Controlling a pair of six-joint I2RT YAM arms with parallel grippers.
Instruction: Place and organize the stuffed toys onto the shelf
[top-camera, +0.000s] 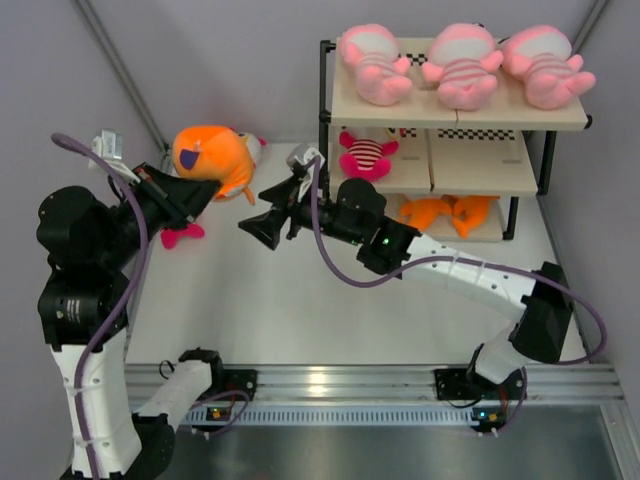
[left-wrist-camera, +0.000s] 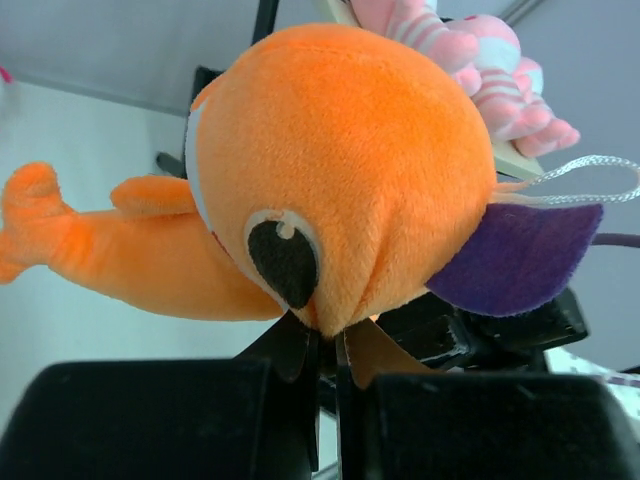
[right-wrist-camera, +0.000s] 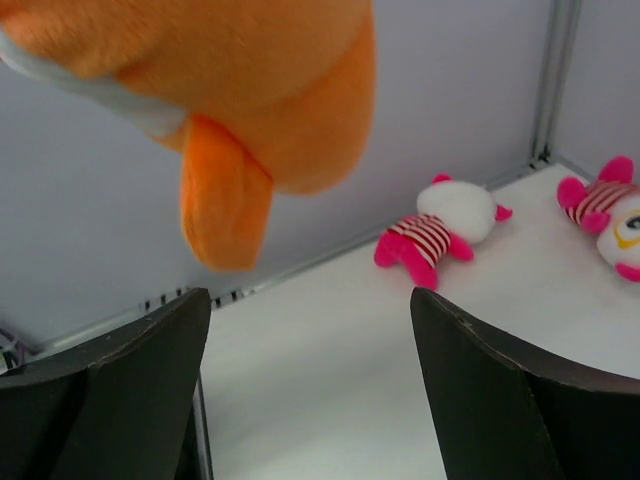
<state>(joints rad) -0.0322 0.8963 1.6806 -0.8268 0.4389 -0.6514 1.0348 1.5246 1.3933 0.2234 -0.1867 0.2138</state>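
Above the table's far-left corner: we see the left gripper (top-camera: 205, 192) holding the orange fish toy (top-camera: 205, 155) up off the table (top-camera: 300, 300).
Left grip: clamped tight on the plush's lower edge, with its eye and purple fin toward the wrist camera.
Centre: the right gripper (top-camera: 262, 229) is spread wide with nothing in it, pointing at the held fish from just beside it.
Top board: the shelf (top-camera: 460, 118) carries three pale pink toys (top-camera: 462, 62) in a row.
Middle board: one hot-pink toy (top-camera: 365, 155) at the left end.
Bottom board: two orange fish (top-camera: 447, 212).
Tabletop: we count two hot-pink toys (right-wrist-camera: 440, 228) lying near the wall.
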